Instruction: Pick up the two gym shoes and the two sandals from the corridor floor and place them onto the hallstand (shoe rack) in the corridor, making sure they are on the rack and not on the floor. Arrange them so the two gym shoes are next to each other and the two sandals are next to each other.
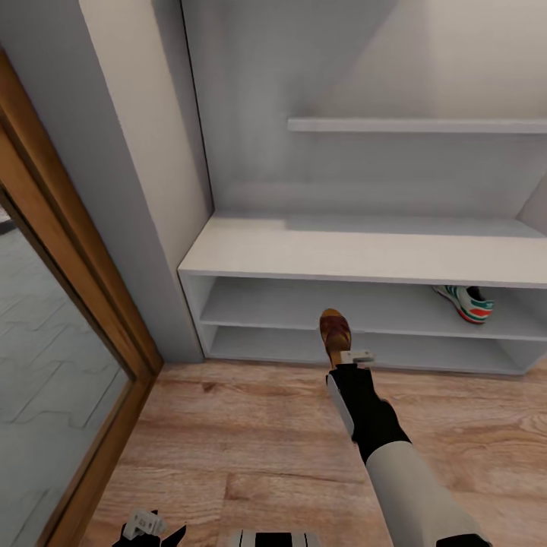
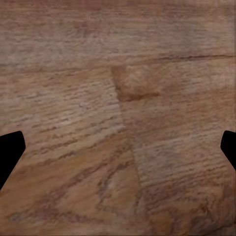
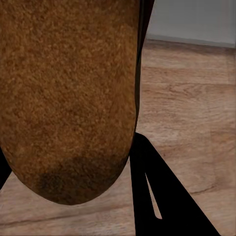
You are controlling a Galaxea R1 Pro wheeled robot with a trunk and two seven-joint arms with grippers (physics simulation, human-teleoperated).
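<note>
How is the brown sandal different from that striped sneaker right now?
The sandal is brown and flat, held in the right hand in front of the rack; the gym shoe is cream-white with green stripes and red-orange patches, and it rests on the hallstand's upper open shelf, untouched. Both are single shoes.

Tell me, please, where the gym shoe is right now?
In the head view, one gym shoe sits on the upper open shelf of the hallstand, toward its right end, well right of the sandal held up by the right pincer.
</note>
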